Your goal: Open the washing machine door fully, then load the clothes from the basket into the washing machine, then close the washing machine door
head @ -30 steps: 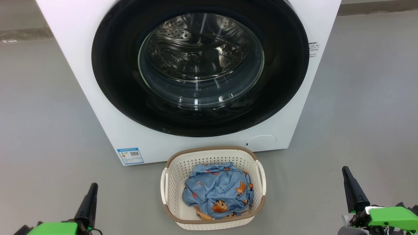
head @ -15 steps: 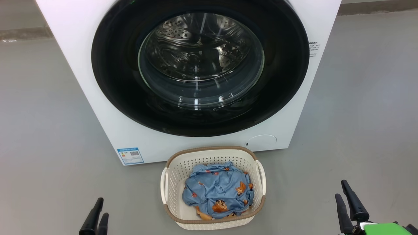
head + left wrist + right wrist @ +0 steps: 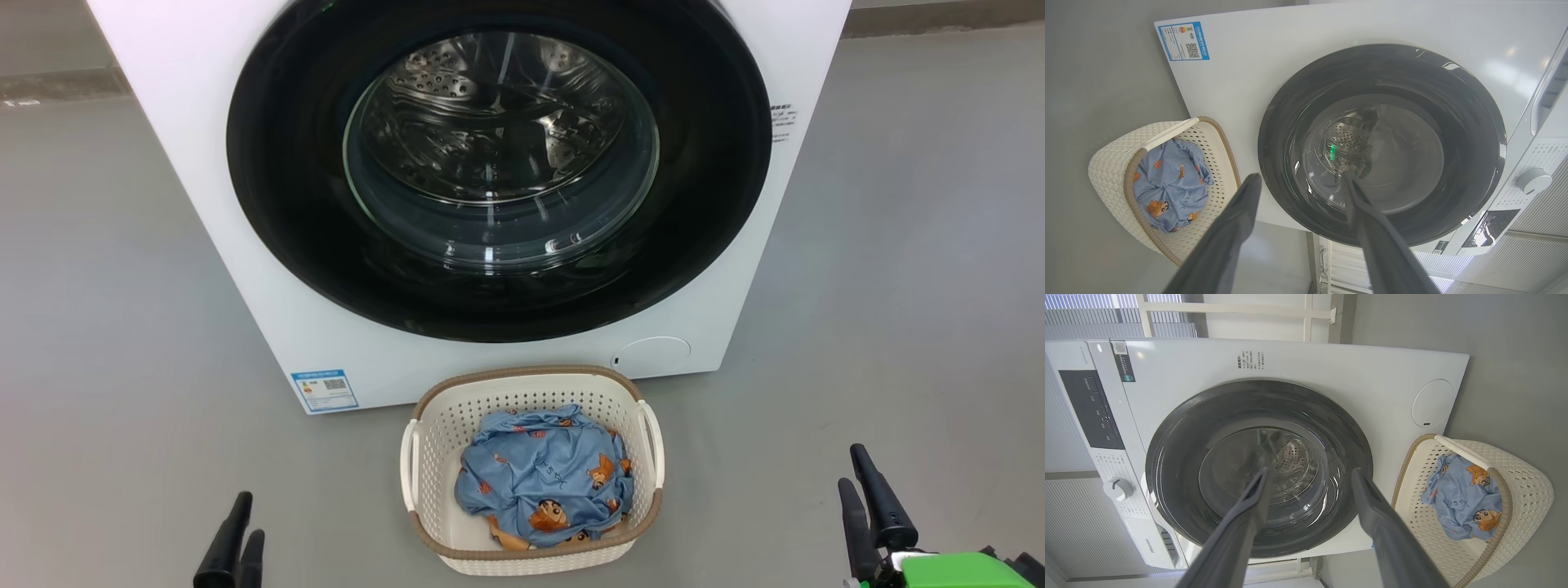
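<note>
Dark jaws wide apart, left gripper [image 3: 1300,174] and right gripper [image 3: 1309,470] — both empty.

Counting each kind of thing in view.
One washing machine [image 3: 192,163] is standing at the far side, carrying one round door [image 3: 277,188], one blue label [image 3: 325,389], one round cap [image 3: 651,356] and one knob [image 3: 1117,488]. One basket [image 3: 522,563] with two handles [image 3: 407,461] is sitting near it, holding one bundle of clothes [image 3: 543,478]. Two grippers are showing at the near edge, the left gripper [image 3: 250,516] and the right gripper [image 3: 851,467], each showing two fingers [image 3: 878,490].
</note>
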